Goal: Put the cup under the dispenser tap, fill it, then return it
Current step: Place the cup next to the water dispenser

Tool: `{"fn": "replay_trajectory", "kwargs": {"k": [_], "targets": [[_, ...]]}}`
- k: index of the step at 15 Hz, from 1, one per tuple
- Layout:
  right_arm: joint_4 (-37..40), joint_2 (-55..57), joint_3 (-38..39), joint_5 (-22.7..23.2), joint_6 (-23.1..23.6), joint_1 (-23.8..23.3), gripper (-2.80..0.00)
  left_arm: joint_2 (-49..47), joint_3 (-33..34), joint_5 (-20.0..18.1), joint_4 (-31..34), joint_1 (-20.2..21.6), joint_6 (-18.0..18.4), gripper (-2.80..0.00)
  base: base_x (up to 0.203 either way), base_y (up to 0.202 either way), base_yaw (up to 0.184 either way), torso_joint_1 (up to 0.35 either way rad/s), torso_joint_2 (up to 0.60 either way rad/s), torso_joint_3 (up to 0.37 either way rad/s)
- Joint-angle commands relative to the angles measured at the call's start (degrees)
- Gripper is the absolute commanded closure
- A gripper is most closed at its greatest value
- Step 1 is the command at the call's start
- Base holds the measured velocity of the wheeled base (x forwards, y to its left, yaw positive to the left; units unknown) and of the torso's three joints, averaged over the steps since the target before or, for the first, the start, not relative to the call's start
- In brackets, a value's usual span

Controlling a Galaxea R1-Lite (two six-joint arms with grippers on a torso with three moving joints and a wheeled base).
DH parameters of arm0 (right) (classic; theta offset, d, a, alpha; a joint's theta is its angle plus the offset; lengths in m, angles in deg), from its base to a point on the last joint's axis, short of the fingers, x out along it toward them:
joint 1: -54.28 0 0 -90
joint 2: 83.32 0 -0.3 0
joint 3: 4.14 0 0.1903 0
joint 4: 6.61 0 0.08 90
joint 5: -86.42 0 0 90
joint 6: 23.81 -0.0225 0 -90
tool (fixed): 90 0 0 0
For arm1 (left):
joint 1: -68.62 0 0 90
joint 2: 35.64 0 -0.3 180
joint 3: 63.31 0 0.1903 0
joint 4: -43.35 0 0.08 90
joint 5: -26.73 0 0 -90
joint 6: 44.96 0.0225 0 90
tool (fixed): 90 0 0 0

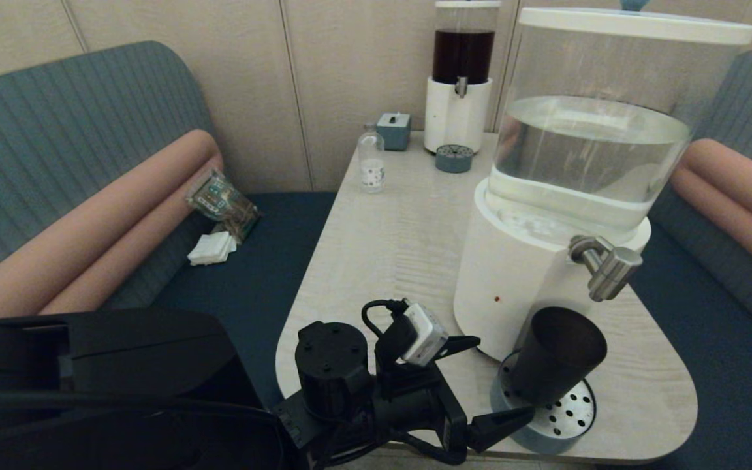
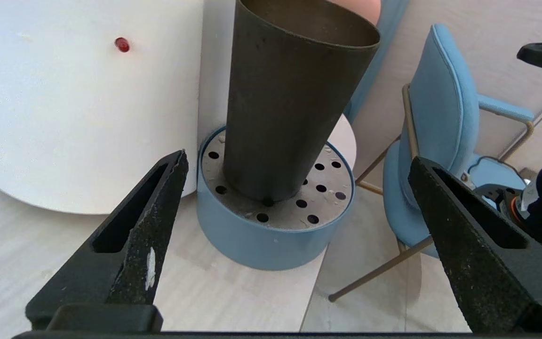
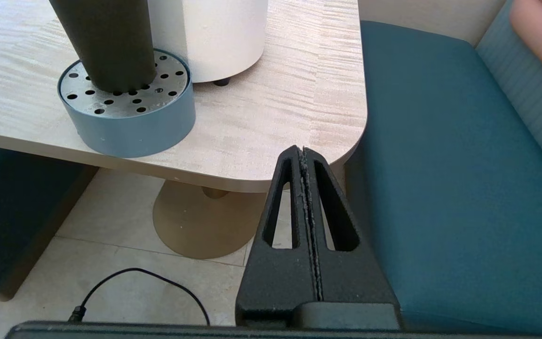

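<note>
The cup (image 1: 557,356) stood upright on the round blue drip tray (image 1: 572,436) below the dispenser tap (image 1: 606,266), ahead of the left gripper (image 1: 495,380), whose two fingers (image 2: 132,238) were spread wide and apart from its sides, touching nothing. In the left wrist view the cup (image 2: 290,99) rose between the two fingertips but beyond them, with the dispenser's white base (image 2: 83,103) just beside it. The tray sat close to the rounded front edge of the pale wooden table (image 1: 376,228), with blue seat and floor beyond on the right. The right gripper (image 3: 304,155) hung off that table corner over the floor, beside the seat, its fingers pressed together on nothing. The cup was dark brown-black, tapered, wider at the rim, without a handle; whether it held liquid could not be told.
</note>
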Motion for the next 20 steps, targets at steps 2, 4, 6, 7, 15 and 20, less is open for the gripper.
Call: {"fn": "replay_trajectory", "kwargs": {"k": [2, 4, 6, 7, 15, 20], "targets": [[0.0, -0.06, 0.09, 0.05, 0.1, 0.05, 0.0, -1.47, -1.78, -0.22, -0.48, 0.0, -0.11, -2.8, 0.0, 0.0, 0.0, 0.0, 0.0, 0.0], [0.0, -0.06, 0.09, 0.05, 0.04, 0.05, 0.0, -2.61, -3.23, -0.22, -0.48, -0.05, -0.11, -2.8, 0.0, 0.0, 0.0, 0.0, 0.0, 0.0], [0.0, -0.06, 0.09, 0.05, 0.04, 0.05, 0.0, -3.3, -3.75, -0.39, -0.48, -0.08, -0.11, -2.8, 0.0, 0.0, 0.0, 0.0, 0.0, 0.0], [0.0, -0.06, 0.09, 0.05, 0.04, 0.05, 0.0, -3.66, -4.03, -0.39, -0.48, -0.06, -0.03, -2.8, 0.0, 0.0, 0.0, 0.0, 0.0, 0.0], [0.0, -0.06, 0.09, 0.05, 0.04, 0.05, 0.0, -7.6, -9.67, -0.22, -0.48, 0.0, -0.36, -2.8, 0.0, 0.0, 0.0, 0.0, 0.0, 0.0], [0.0, -0.06, 0.09, 0.05, 0.04, 0.05, 0.0, -9.43, -12.69, -0.13, -0.48, -0.09, -0.55, -2.8, 0.0, 0.0, 0.0, 0.0, 0.0, 0.0]]}}
